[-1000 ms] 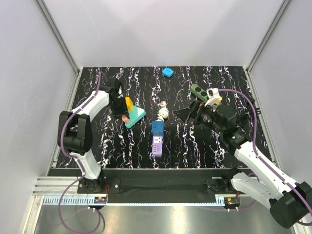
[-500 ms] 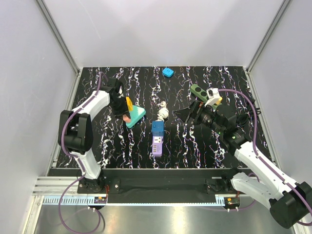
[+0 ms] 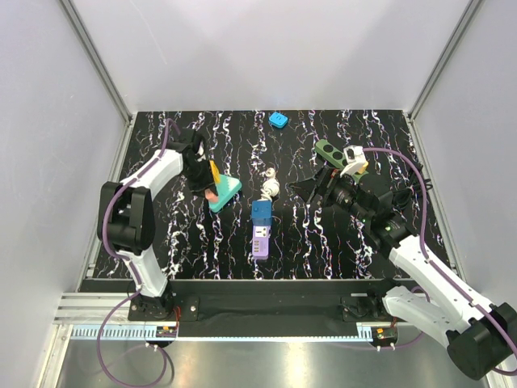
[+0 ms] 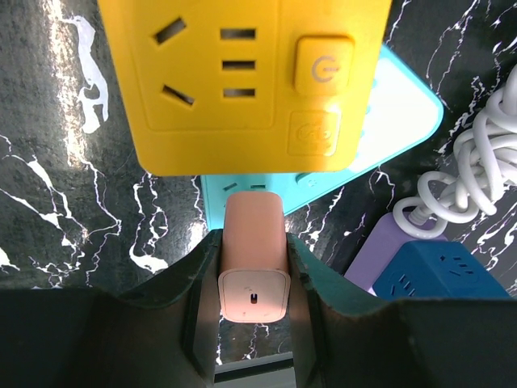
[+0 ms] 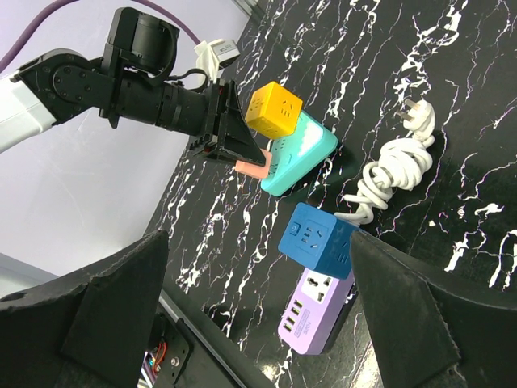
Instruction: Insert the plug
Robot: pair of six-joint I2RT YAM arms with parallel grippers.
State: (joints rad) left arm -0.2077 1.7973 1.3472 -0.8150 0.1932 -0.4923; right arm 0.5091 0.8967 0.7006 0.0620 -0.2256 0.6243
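A robot lab cell; plain white panel walls (image 3: 275,48), aluminium framing (image 3: 97,56), black marbled table (image 3: 315,242)

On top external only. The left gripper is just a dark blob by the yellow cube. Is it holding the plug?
Observer: Yes. The left wrist view shows the left gripper shut on a pink plug, gripped on both sides.
Operator: Aimed at what?
Observer: Its far end meets the edge of the teal power strip, right beside the yellow cube socket. I can't tell if it's seated.
Operator: Right arm busy?
Observer: No. The right wrist view shows the right gripper open, with nothing in it.
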